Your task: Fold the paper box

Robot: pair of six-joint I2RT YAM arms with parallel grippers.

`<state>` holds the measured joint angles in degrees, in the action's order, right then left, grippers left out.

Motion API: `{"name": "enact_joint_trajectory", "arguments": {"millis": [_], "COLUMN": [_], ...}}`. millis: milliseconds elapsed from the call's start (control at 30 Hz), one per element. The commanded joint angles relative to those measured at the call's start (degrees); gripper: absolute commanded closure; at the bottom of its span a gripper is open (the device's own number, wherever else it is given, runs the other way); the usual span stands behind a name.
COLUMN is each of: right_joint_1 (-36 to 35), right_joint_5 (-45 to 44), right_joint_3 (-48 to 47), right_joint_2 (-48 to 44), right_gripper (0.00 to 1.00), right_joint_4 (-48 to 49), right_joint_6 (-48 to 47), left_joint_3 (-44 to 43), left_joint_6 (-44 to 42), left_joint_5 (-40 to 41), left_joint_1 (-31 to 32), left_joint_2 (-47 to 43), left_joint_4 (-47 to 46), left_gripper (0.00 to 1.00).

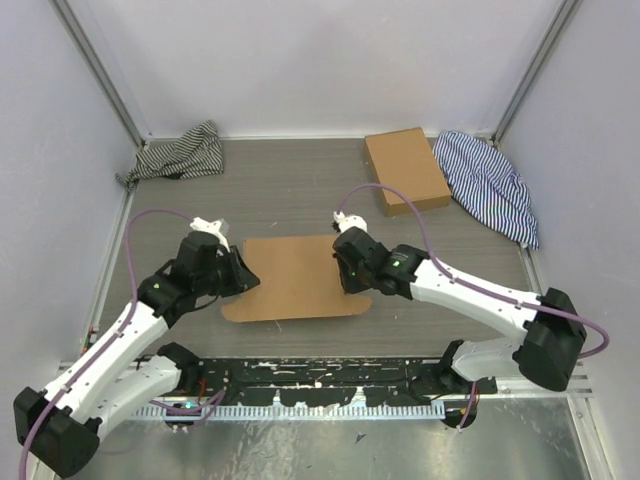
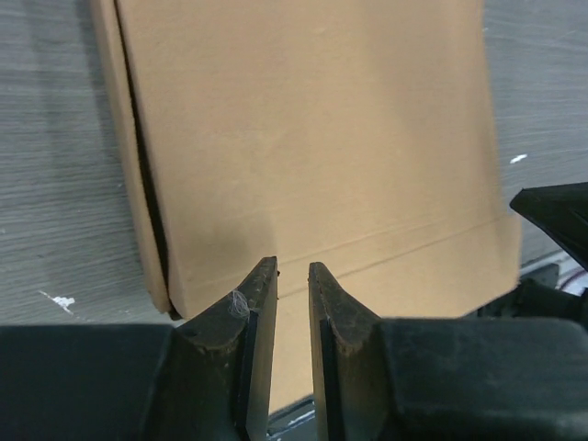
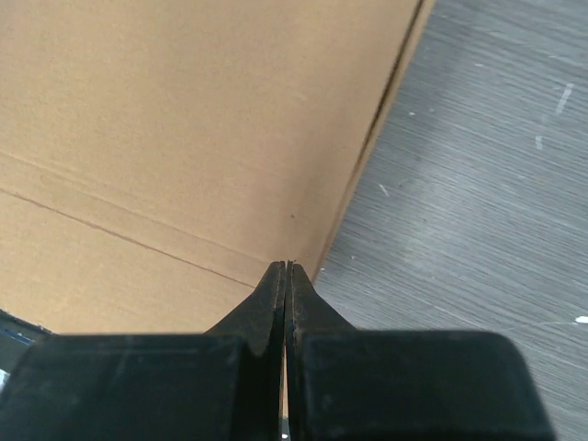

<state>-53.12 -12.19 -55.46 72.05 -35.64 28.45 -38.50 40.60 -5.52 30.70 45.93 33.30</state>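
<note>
The paper box [image 1: 300, 278] stands partly folded on the grey table, its side walls up under a brown cardboard lid with crease lines. My left gripper [image 1: 243, 272] hovers at its left edge. In the left wrist view its fingers [image 2: 292, 266] stand a narrow gap apart with nothing between them, and the cardboard [image 2: 303, 138] lies below. My right gripper [image 1: 345, 270] is at the box's right edge. In the right wrist view its fingertips [image 3: 287, 265] are pressed together over the cardboard [image 3: 184, 119], just inside its edge, and nothing shows between them.
A smaller, squarer brown cardboard box [image 1: 405, 170] lies at the back right. One striped cloth [image 1: 180, 155] is bunched at the back left and another [image 1: 490, 185] at the back right. White walls close in three sides. A black strip [image 1: 320, 380] runs along the near edge.
</note>
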Motion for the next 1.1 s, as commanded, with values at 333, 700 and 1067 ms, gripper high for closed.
{"name": "enact_joint_trajectory", "arguments": {"millis": [333, 700, 1067], "right_joint_1": [2.53, 8.91, 15.34], "right_joint_5": [5.32, 4.86, 11.81], "right_joint_3": [-0.20, -3.29, 6.72], "right_joint_2": [9.33, 8.73, -0.07], "right_gripper": [0.99, 0.99, 0.28], "right_joint_4": [8.37, 8.77, 13.69], "right_joint_6": [-1.32, -1.60, -0.96], "left_joint_3": [4.10, -2.53, 4.10], "left_joint_6": [-2.69, -4.16, -0.77], "left_joint_5": [3.87, 8.04, 16.91], "left_joint_1": [0.06, 0.06, 0.07], "left_joint_2": [7.60, 16.03, -1.29], "left_joint_4": [-7.04, -8.24, -0.85], "left_gripper": [0.73, 0.64, 0.45]}}
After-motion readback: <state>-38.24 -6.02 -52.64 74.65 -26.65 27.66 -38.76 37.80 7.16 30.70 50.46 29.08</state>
